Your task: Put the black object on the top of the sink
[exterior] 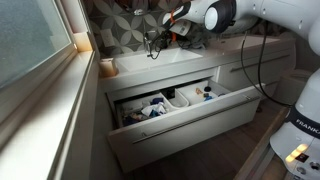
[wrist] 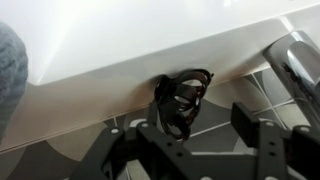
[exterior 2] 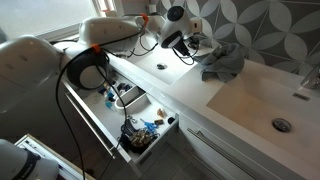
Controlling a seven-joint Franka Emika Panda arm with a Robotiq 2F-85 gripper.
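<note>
The wrist view alone shows the black object (wrist: 180,100) clearly: a tangled, looped black thing lying at the back edge of the tabletop, where the white sink (wrist: 120,45) meets the patterned wall. It lies between the two fingers of the hand (wrist: 192,122) and just past their tips. The fingers stand wide apart, and I cannot tell whether either touches it. This view also catches the chrome faucet (wrist: 295,60) at its right and a bit of the grey cloth (wrist: 10,70) at its left.

In both exterior views the hand (exterior: 175,25) (exterior 2: 185,42) hangs over the back edge of the sink (exterior: 135,68) (exterior 2: 200,95), but the black object cannot be made out against the dark fingers and cable. In an exterior view the hand is just to the right of the faucet (exterior: 152,45), and a small beige cup (exterior: 107,67) stands at the tabletop's end edge by the window. In an exterior view the grey cloth (exterior 2: 225,62) lies crumpled near the back edge, just beside the hand.

Under the front edge, the drawer (exterior: 165,103) (exterior 2: 140,125) is pulled open. It holds white dividers, small bottles and mixed bits too small to name.
</note>
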